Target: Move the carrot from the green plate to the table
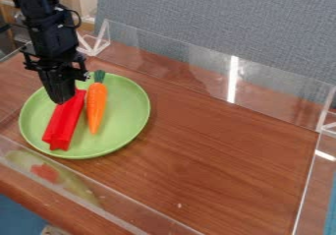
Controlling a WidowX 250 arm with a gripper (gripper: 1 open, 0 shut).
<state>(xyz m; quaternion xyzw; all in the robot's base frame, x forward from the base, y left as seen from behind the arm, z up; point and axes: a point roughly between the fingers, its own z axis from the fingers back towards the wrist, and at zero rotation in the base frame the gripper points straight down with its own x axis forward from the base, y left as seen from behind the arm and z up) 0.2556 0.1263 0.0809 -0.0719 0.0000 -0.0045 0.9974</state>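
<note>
Two toys lie on the green plate (pixel 116 131), which sits near the left end of the tabletop (pixel 223 150): the carrot (pixel 96 103), lying lengthwise with its green stem tip toward the back, and a thick red ridged bar just beside it on the left, the two running roughly parallel. The black hand (pixel 59 91) points straight down over the upper end of the red piece, close to the carrot's stem end; its fingers are pressed together with nothing between them, and whether the tips touch the red piece cannot be told from this angle. The carrot itself lies free, wholly on the plate. Clear acrylic walls (pixel 237 70) edge the tabletop along the back, the right side and the front, and the plate's left rim comes close to the front-left wall, leaving little room there. To the right of the plate a broad stretch of bare wood-grain surface runs to the far right wall. The arm (pixel 43 23) above the hand is cut off by the top edge of the picture. Glare streaks on the acrylic blur the back wall's edges, and the objects behind the arm at upper left are too indistinct to name.
</note>
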